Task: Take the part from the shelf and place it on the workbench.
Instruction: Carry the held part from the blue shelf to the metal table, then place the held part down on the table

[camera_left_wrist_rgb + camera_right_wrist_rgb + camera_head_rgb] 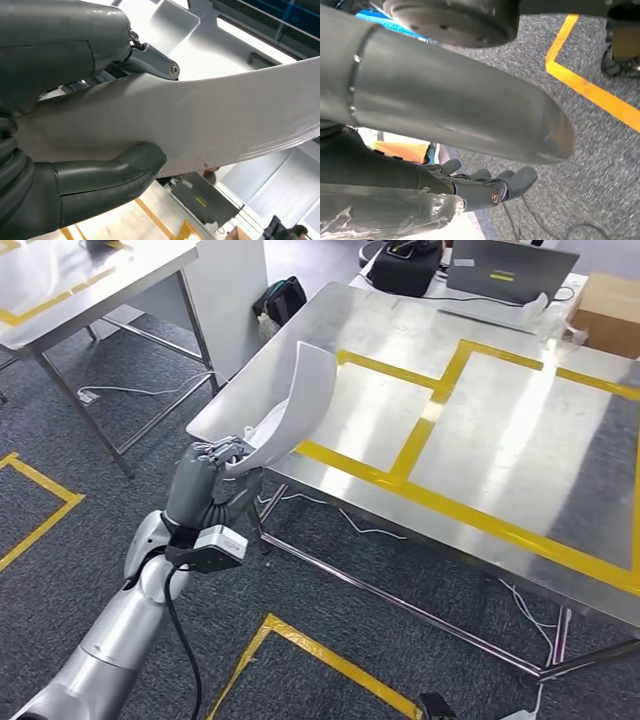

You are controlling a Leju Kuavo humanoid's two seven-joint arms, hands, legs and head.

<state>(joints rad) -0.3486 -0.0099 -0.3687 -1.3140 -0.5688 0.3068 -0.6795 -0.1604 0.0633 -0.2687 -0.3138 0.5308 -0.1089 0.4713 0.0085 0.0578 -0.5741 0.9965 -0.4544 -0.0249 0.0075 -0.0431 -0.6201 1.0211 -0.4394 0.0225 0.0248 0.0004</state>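
The left hand grips the lower end of a curved white panel part, thumb on one face and fingers on the other, as the left wrist view shows. The part rises from the hand and hangs over the near left corner of the steel desk, marked with yellow tape lines. The right hand hangs above grey carpet, fingers loosely extended and holding nothing. A laptop sits beyond the desk's far edge.
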